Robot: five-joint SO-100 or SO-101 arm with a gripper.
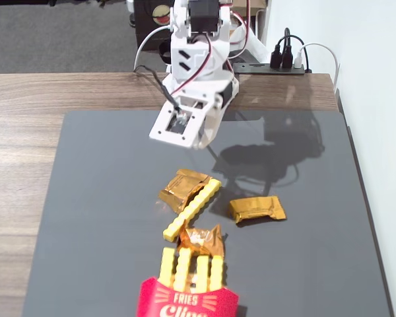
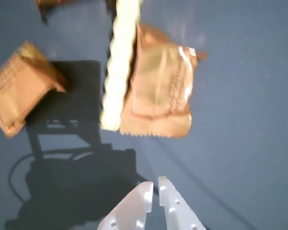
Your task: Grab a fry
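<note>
The fry (image 1: 193, 209) is a long pale-yellow studded bar lying diagonally on the dark mat, one end against a gold wrapper (image 1: 182, 188). In the wrist view the fry (image 2: 119, 67) runs down from the top edge beside that wrapper (image 2: 159, 88). My white gripper (image 1: 197, 142) hangs above the mat, behind the fry and clear of it. In the wrist view its fingertips (image 2: 155, 186) enter from the bottom, nearly touching, with nothing between them.
Two more gold wrappers (image 1: 257, 209) (image 1: 203, 240) lie near the fry. A red FRIES carton (image 1: 187, 300) with several yellow fries sits at the mat's front edge. The grey mat (image 1: 92, 218) covers a wooden table; cables and a power strip (image 1: 277, 65) lie behind the arm.
</note>
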